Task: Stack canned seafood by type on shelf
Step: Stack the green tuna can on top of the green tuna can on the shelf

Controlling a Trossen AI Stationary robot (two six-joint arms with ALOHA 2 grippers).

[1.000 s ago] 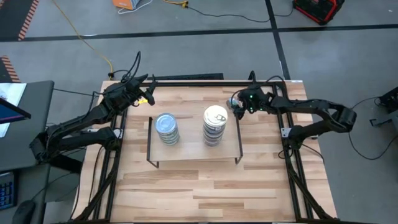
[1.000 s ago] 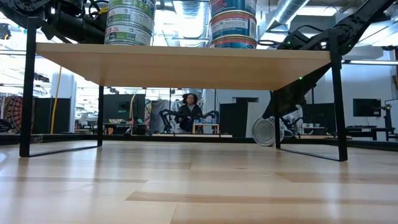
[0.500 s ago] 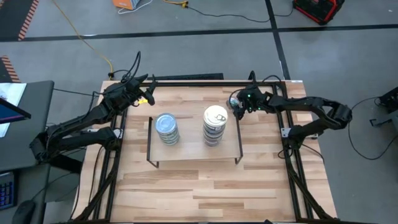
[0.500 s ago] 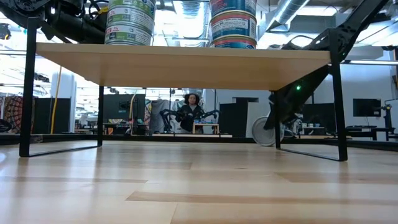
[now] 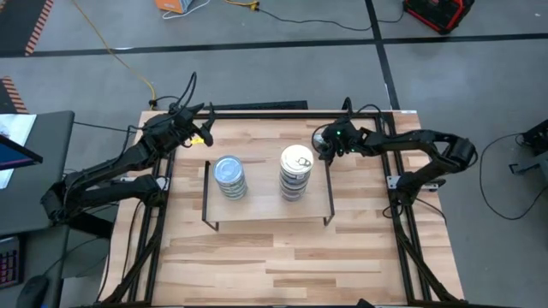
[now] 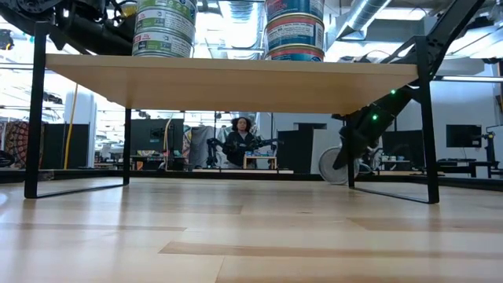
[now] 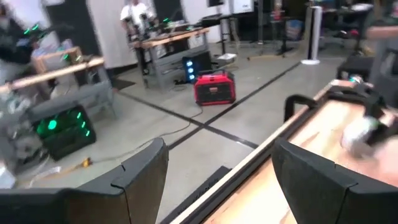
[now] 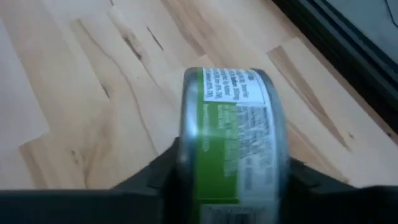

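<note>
The shelf point(image 5: 265, 205) stands mid-table with two stacks on its wooden top point(image 6: 236, 82): a blue-grey-lidded stack point(image 5: 229, 175) of green-labelled tins point(image 6: 163, 27) and a silver-gold-lidded stack point(image 5: 296, 169) of blue-labelled tins point(image 6: 295, 27). My right gripper point(image 5: 323, 144) is just past the shelf's far right corner, shut on a green-labelled tin point(image 8: 233, 137), which also shows in the low view as the tin point(image 6: 338, 167) behind the shelf leg. My left gripper point(image 7: 214, 180) is open and holds nothing, waiting at the table's far left corner point(image 5: 204, 130). My right gripper pinches the green-labelled tin between its two fingers point(image 8: 163, 169), one on each flat face, so the tin stands on edge with its label wall point(image 8: 236, 106) toward the wrist camera. The fingers come from the table's right, slanting down. Whether the rim touches the table cannot be told.
The shelf's thin black legs point(image 6: 427, 126) stand close to the right gripper. The table's black frame point(image 5: 257, 109) runs along the far edge. Bare tabletop point(image 5: 282, 265) lies in front of the shelf. A person point(image 6: 238, 141) sits in the room beyond.
My right gripper, now shut on the tin, has moved a little toward the table's left, closer to the shelf's far right corner and the silver-gold stack. The stacks and my left arm have kept still.
</note>
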